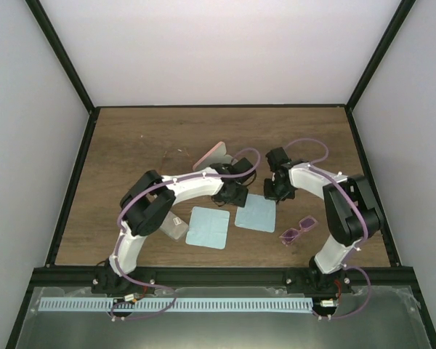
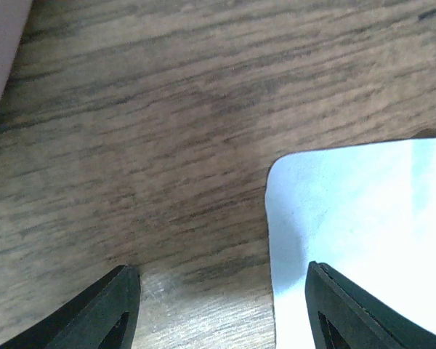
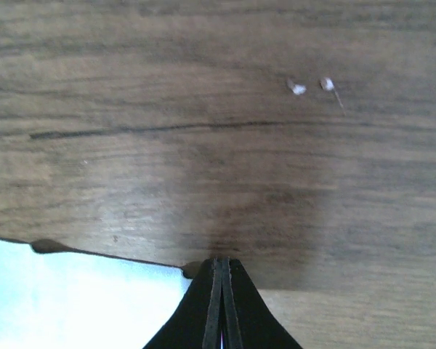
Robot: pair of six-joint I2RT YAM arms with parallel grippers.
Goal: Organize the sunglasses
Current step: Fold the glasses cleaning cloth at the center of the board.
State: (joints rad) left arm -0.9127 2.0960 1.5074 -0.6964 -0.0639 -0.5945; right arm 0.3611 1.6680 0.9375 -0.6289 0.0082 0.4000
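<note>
The purple-pink sunglasses (image 1: 298, 231) lay on the wooden tabletop (image 1: 131, 160) toward its front right. They sat beside the right arm, a little to the right of the two light blue cloths, and touched neither. Farther back, left of the pink case (image 1: 212, 155), a faint thin-wire outline may have been the orange-lensed sunglasses (image 1: 176, 154), though it was too faint to be sure.

The left-hand cloth (image 1: 208, 227) and the right-hand cloth (image 1: 256, 213) lay flat, close side by side, at the middle of the tabletop. A grey case (image 1: 173, 227) lay left of them, partly under the left arm.

The left tool (image 1: 232, 193) hung low between the pink case and the cloths, released. In its wrist view the dark fingertips (image 2: 109, 313) stood wide apart with nothing between them. One was over bare wood and the other over the edge of a blue cloth. The pink case's edge showed in that view's upper left corner.

The right tool (image 1: 278, 190) was at the far right corner of the right-hand cloth, clenched. Its fingers (image 3: 240, 305) were pressed flat together, tips down at the wood right beside the cloth's corner. Whether any cloth was pinched between them could not be told.
</note>
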